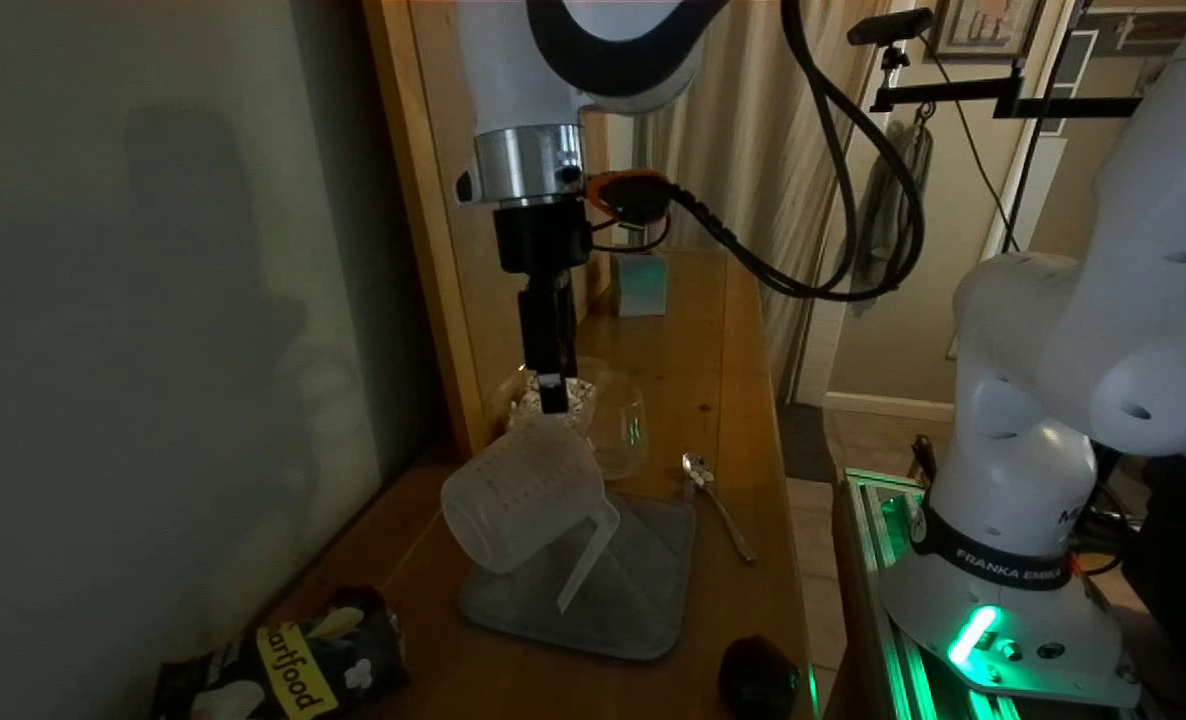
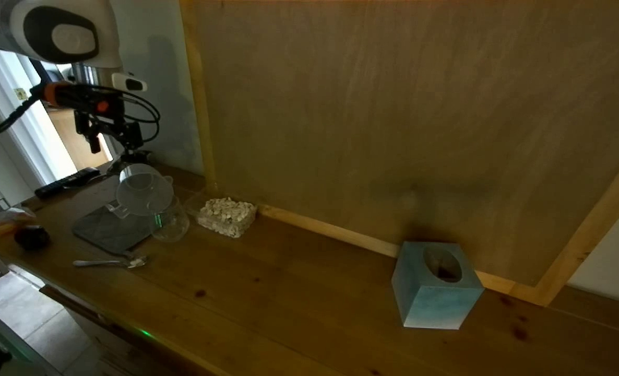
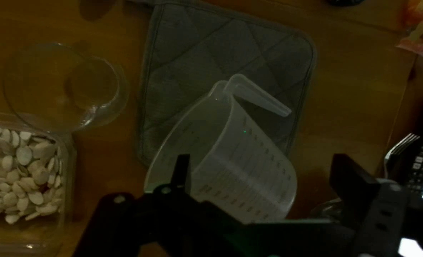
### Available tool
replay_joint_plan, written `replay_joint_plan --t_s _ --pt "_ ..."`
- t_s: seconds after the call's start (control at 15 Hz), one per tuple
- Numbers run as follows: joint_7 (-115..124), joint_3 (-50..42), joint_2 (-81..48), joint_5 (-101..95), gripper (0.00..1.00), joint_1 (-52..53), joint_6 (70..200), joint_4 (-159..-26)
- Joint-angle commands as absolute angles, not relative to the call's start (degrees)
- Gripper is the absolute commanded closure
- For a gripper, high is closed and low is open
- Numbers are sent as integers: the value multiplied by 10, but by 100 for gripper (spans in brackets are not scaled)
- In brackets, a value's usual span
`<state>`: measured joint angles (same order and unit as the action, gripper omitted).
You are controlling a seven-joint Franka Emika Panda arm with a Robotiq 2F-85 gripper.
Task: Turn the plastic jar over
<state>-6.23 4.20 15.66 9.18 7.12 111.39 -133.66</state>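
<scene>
The plastic jar (image 1: 518,490) is a translucent measuring jug with printed scale marks and a handle. It lies on its side, partly over a grey quilted pot holder (image 1: 643,600). In an exterior view the jar's (image 2: 143,194) round mouth faces the camera. My gripper (image 1: 553,400) is above the jar, and it shows above the jar in an exterior view (image 2: 115,147). In the wrist view the gripper (image 3: 263,160) is open. One finger overlaps the jar's (image 3: 249,167) mouth edge, the other is past its base. I cannot tell whether any finger touches it.
A clear round container (image 2: 169,224) stands beside the jar. A box of pale seeds (image 3: 22,171) is close to it. A spoon (image 1: 718,505), snack bag (image 1: 293,660), dark object (image 1: 758,678), remote (image 2: 67,183), fork (image 3: 398,150) and tissue box (image 2: 437,284) are around. A wooden panel (image 2: 341,104) stands behind.
</scene>
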Motion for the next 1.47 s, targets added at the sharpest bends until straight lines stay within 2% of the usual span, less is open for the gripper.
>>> replay_joint_plan --t_s 0.0,0.53,1.0,1.4 --pt "-63 4 191 151 0 48 1167 -1396" --pt "-157 -66 170 385 0 52 1287 -1451" --pt "-275 -78 141 634 0 33 1267 -1467" --pt "-283 -66 125 679 0 9 1257 -1475"
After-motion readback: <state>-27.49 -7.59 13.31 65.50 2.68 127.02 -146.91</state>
